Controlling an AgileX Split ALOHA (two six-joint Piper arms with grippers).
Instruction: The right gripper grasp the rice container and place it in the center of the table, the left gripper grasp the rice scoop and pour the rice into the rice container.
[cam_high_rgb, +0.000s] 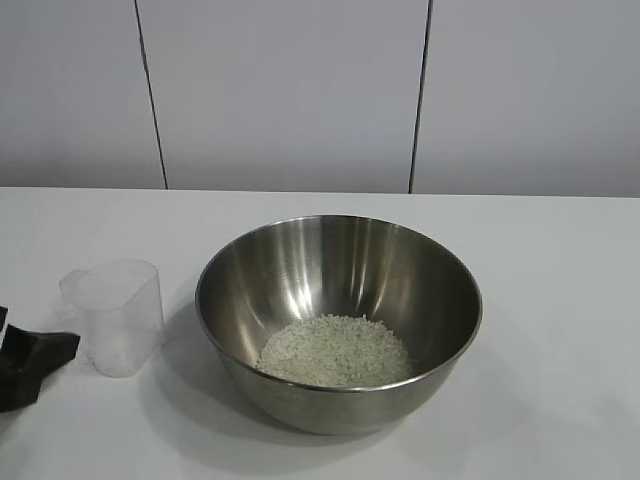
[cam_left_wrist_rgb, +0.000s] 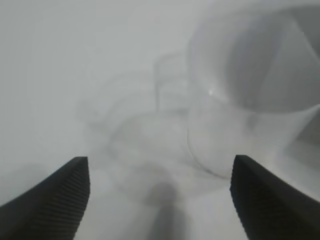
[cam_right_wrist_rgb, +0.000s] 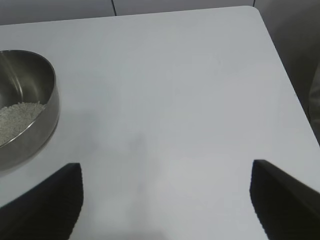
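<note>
the plastic cup (cam_high_rgb: 113, 315) stands upright on the desk (cam_high_rgb: 560, 330), just left of the steel bowl (cam_high_rgb: 338, 320) holding rice (cam_high_rgb: 335, 352). the left pincer (cam_left_wrist_rgb: 159, 200), spread wide and empty, sits just left of the cup, apart from it. the right pincer (cam_right_wrist_rgb: 165, 200) gapes over bare desk right of the bowl.

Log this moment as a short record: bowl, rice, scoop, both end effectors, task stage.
rice container: steel bowl upright mid-table
rice: heap on the bowl's bottom
rice scoop: clear cup upright on the table left of the bowl, apart from it, looks empty
left end effector: fingers spread, nothing between them, scoop just ahead
right end effector: open, holds nothing, over bare table beside the bowl
task stage: rice is in the bowl, scoop set down
</note>
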